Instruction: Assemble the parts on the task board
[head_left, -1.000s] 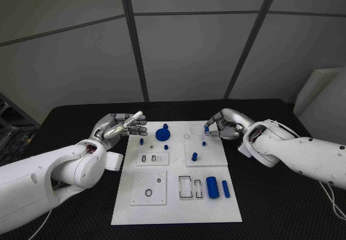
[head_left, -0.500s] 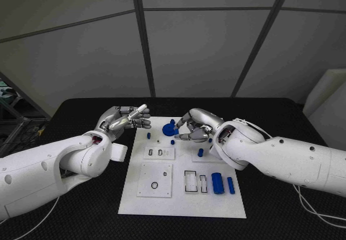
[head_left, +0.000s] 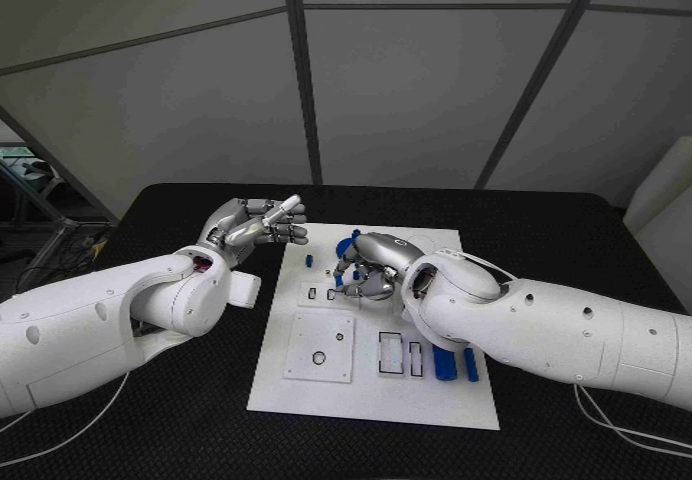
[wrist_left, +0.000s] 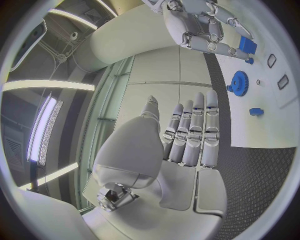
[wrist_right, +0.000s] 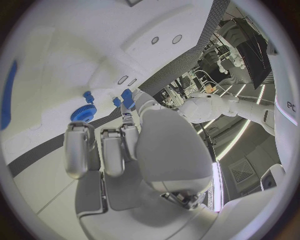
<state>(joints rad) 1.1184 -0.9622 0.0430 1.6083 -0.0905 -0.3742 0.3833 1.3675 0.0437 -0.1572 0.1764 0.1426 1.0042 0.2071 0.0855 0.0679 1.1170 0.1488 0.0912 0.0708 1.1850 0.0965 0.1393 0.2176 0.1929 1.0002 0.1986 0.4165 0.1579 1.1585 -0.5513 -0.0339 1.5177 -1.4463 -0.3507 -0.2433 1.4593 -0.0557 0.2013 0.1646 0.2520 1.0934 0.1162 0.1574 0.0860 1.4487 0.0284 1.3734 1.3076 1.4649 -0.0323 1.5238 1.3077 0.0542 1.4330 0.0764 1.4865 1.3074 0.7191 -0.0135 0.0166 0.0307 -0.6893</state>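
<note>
Table (head_left: 159, 215): black, carrying the white board (head_left: 433, 405) at its middle.
Left hand (head_left: 260, 222): hovering over the table just off the board's far left corner, palm turned up. In the left wrist view (wrist_left: 187, 137) the fingers are lying straight and side by side, thumb apart, nothing between them; the hand is gripping nothing.
Right hand (head_left: 371, 265): reaching over the far part of the board, fingers curled downward. In the right wrist view (wrist_right: 119, 145) a small blue peg (wrist_right: 127, 98) is sitting at the fingertips and appears to be pinched there.
Gear (wrist_right: 82, 114): blue, toothed, lying flat on the far part of the board; the right hand is covering part of it in the head view, and it is showing beside the curled fingers in the left wrist view (wrist_left: 237, 81).
Blue knob (wrist_right: 89, 96): standing on the board just beside the gear.
Bars (head_left: 457, 363): 2 blue bars lying side by side near the board's right edge, partly under the right forearm.
Slots (head_left: 398, 352): 2 dark-outlined rectangular openings just left of the bars.
Ring (head_left: 316, 359): small dark ring lying on the raised square plate at the board's near left.
</note>
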